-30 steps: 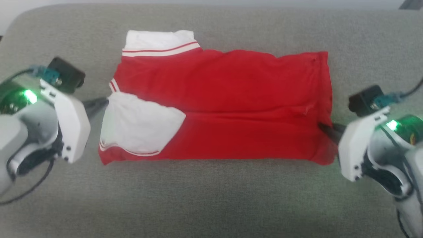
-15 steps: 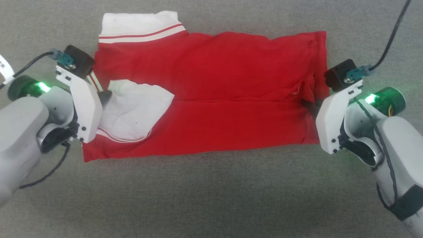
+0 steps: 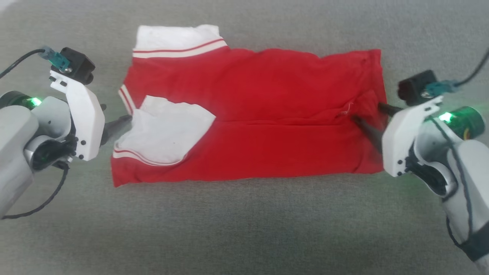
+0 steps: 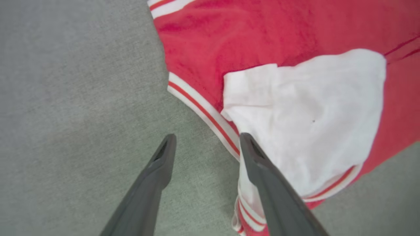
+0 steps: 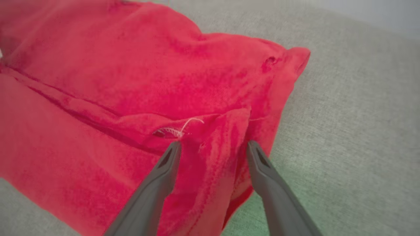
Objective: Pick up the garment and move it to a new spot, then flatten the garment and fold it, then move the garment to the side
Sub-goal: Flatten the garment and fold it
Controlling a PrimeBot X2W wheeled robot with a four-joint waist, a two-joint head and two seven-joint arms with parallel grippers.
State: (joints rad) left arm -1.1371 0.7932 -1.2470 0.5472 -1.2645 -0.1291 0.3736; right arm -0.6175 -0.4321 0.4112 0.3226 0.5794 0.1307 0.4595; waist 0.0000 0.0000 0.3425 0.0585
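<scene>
shirt (image 3: 267, 114) folded flat | your left gripper (image 4: 207, 137) at its 9 o'clock, fingers spread, one over white sleeve (image 4: 311, 114) | your right gripper (image 5: 213, 144) at 3 o'clock, spread astride a red fold (image 5: 216, 170)

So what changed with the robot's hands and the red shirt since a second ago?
Both hands let go of the red shirt. The left hand had pinched its white-sleeve end and the right hand the other end; now both stand open at those edges. The shirt stayed folded on the grey surface.
</scene>
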